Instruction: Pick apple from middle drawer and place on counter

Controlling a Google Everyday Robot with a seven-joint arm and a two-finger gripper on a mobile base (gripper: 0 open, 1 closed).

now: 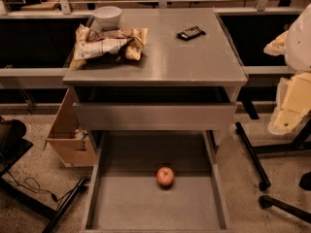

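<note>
Camera view is showing my gripper [291,103] at three o'clock, and I cannot tell its state. The apple [165,176] is lying at six o'clock on the middle drawer [121,203] floor, and it is calling for a centred, vertical descent.

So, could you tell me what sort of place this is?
Probably a lab or office: a metal drawer cabinet, a cardboard box, chair legs on the floor. The gripper hangs at the right edge.

Bench [165,62] top: front edge and centre free; chip bag [108,43] and bowl [107,16] block the rear-left corner, and a dark bar [190,32] lies near the rear-right corner. Middle drawer [126,205] is open from above (apple [165,176] on its floor). Pincer [291,101] is at the right edge.
</note>
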